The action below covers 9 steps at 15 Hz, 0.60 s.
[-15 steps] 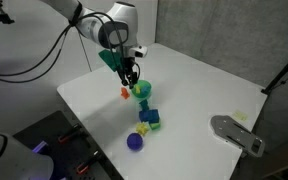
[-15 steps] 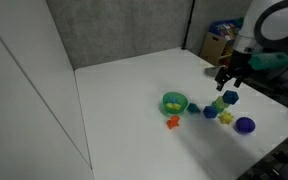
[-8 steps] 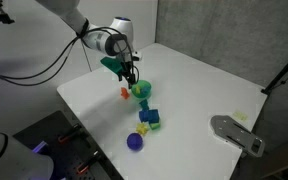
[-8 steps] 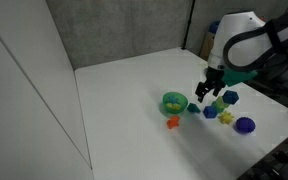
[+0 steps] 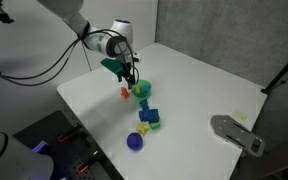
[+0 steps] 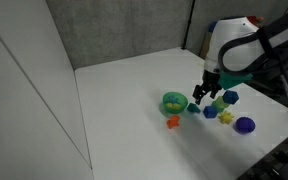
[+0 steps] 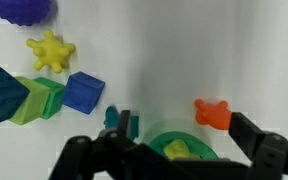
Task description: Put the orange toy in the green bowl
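The orange toy (image 7: 212, 113) lies on the white table just beside the green bowl (image 7: 184, 137); it shows in both exterior views (image 5: 124, 93) (image 6: 172, 122). The green bowl (image 5: 142, 90) (image 6: 174, 101) holds a yellow-green piece (image 7: 179, 150). My gripper (image 7: 164, 142) is open and empty. It hovers over the bowl's edge (image 5: 130, 73) (image 6: 199, 96), with one finger close to the orange toy in the wrist view.
A purple ball (image 7: 24, 8) (image 5: 135, 141), a yellow star toy (image 7: 50, 49), blue (image 7: 84, 92) and green (image 7: 39, 100) blocks and a small teal piece (image 7: 112, 118) lie near the bowl. A grey device (image 5: 234, 131) sits at the table edge.
The gripper has moved from above the blocks toward the green bowl and a little lower. The toys and bowl have not moved.
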Available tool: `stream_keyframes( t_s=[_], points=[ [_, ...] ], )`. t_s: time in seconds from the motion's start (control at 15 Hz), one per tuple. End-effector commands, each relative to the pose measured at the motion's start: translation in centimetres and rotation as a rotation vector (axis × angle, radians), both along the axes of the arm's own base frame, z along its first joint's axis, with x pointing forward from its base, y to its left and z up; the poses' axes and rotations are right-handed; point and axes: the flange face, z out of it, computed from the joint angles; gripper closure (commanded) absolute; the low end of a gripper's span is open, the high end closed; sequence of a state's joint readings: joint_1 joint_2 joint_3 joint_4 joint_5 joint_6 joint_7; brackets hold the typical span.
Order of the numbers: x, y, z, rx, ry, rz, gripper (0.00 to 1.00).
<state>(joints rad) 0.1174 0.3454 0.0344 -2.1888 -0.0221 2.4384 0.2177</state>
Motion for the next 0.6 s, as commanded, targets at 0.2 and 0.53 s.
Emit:
stream_keyframes(
  t_s=[0.2, 0.53],
  points=[
    [0.5, 1.9, -1.0, 0.013, -0.007, 0.033, 0.0],
    [1.4, 4.7, -2.7, 0.043, -0.048, 0.057, 0.0]
  ],
)
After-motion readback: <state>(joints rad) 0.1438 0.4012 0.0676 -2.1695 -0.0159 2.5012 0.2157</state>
